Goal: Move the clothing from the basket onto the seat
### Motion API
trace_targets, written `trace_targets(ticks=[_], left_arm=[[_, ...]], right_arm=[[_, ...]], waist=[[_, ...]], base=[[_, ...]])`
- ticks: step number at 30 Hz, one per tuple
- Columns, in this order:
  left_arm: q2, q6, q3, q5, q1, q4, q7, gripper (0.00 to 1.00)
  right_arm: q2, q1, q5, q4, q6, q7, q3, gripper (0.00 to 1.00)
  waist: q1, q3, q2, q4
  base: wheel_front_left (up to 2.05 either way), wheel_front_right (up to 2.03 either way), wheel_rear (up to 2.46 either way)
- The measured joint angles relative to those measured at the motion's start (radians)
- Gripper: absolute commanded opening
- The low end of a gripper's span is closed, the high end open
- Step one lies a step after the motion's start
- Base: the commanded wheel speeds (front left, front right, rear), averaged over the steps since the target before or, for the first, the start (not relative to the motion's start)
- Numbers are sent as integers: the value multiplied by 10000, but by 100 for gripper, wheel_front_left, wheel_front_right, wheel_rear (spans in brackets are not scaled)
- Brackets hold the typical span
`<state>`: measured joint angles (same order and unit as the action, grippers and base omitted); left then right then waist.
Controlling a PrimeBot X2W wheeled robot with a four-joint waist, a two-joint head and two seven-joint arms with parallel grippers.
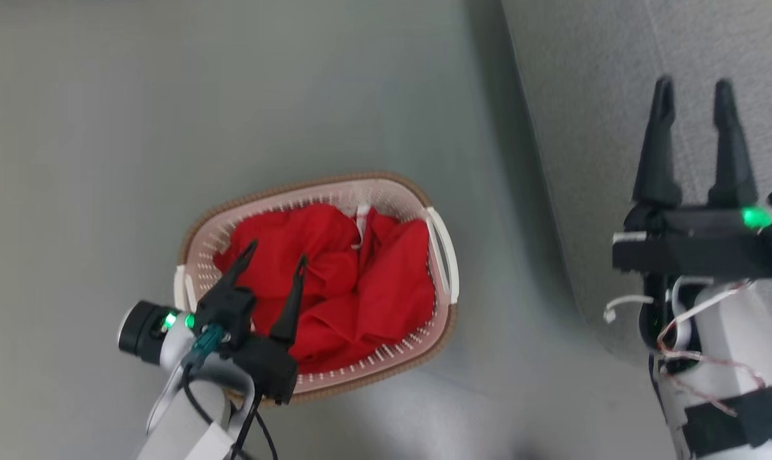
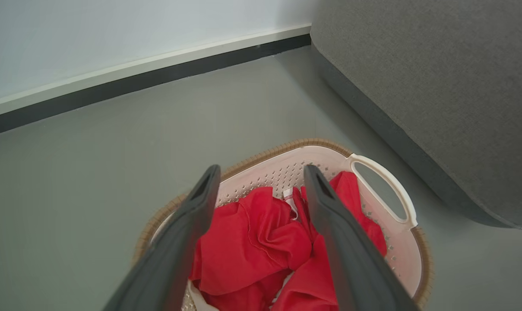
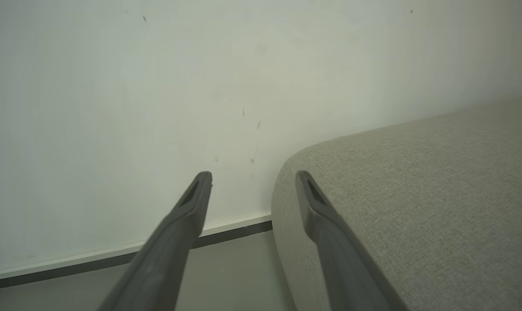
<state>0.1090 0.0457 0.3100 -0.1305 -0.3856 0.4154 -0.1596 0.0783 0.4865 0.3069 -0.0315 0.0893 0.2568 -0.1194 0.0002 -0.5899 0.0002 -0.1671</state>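
So the red clothing [image 1: 354, 281] was all bunched up inside the cream laundry basket [image 1: 309, 191], which sat on the grey floor [image 1: 168, 96] near the sofa [image 1: 590, 96]. The left gripper [image 1: 278, 250] hung over the basket's near-left corner, its 2 fingers spread and holding nothing. The right gripper [image 1: 693, 82] was over the sofa's edge, also wide apart and empty.

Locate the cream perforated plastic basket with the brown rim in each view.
Head view: cream perforated plastic basket lower centre, on the floor left of the grey fabric sofa.
Left wrist view: bottom centre, behind the fingers of the open left gripper.
Right wrist view: aimed at the white wall and sofa corner.
Shared landmark: the sofa.
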Motion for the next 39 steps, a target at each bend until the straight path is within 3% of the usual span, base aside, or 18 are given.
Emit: trace_targets(ticks=[15,27,39], left_arm=[[-196,520,1170,383,-1014,1547,213,100],[-232,700,1843,577,-1596,2539,395,100],[-150,777,1910,629,-2509,3563,959,100]], right_arm=[[-81,1333,-92,-433,-113,2,-50,100],[-169,1654,-98,-644,-249,2,-282,100],[-222,1854,-98,-497,-278,2,-474,100]], waist=[[-1,-1840,1,-339],[-2,-2384,-1,-781],[-2,-3083,-1,-1234]], base=[[0,0,0],[0,0,0],[0,0,0]])
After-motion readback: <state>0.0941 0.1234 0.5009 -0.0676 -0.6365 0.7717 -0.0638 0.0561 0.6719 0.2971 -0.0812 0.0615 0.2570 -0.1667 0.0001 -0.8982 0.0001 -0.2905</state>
